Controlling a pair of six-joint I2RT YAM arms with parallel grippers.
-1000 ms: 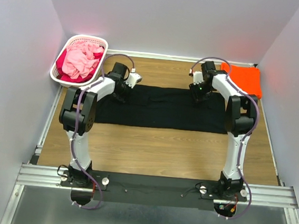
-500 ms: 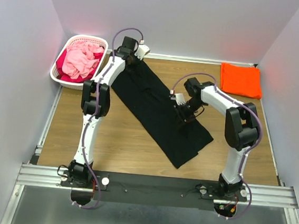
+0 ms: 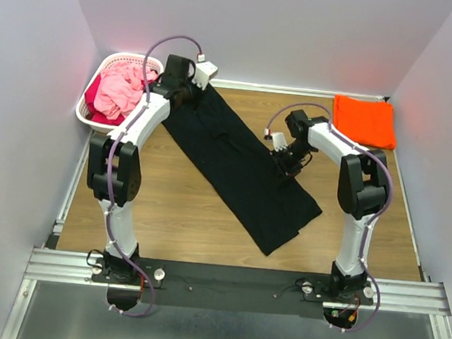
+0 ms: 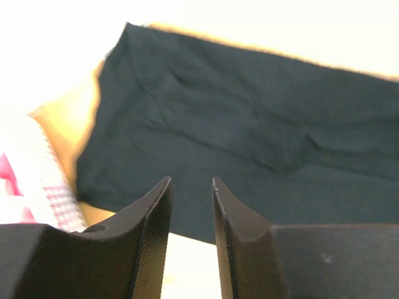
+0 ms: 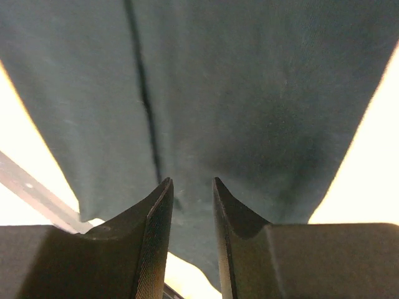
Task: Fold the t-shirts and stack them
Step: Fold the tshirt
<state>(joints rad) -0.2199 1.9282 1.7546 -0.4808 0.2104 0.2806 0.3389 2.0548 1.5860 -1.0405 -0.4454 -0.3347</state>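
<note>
The black t-shirt (image 3: 234, 166) lies on the table as a long folded strip, running diagonally from the back left to the near right. My left gripper (image 3: 184, 93) hovers at its far end, open, with nothing between the fingers. In the left wrist view the black t-shirt (image 4: 249, 124) spreads out beyond the left gripper (image 4: 190, 182). My right gripper (image 3: 289, 163) is over the strip's right edge, near its middle. It is open too, and the right wrist view shows the black t-shirt (image 5: 249, 93) just below the right gripper (image 5: 190, 180). The orange t-shirt (image 3: 364, 121) lies folded at the back right.
A white lattice basket (image 3: 87, 113) holding pink and red clothes (image 3: 121, 91) stands at the back left, close to the left arm; its wall (image 4: 53, 199) shows in the left wrist view. Walls enclose the table on three sides. A metal rail (image 3: 239, 279) runs along the near edge.
The black t-shirt was swung from lying straight across the table to a diagonal. Since then the left gripper has opened at the far end, and the right gripper has drawn back a little.
</note>
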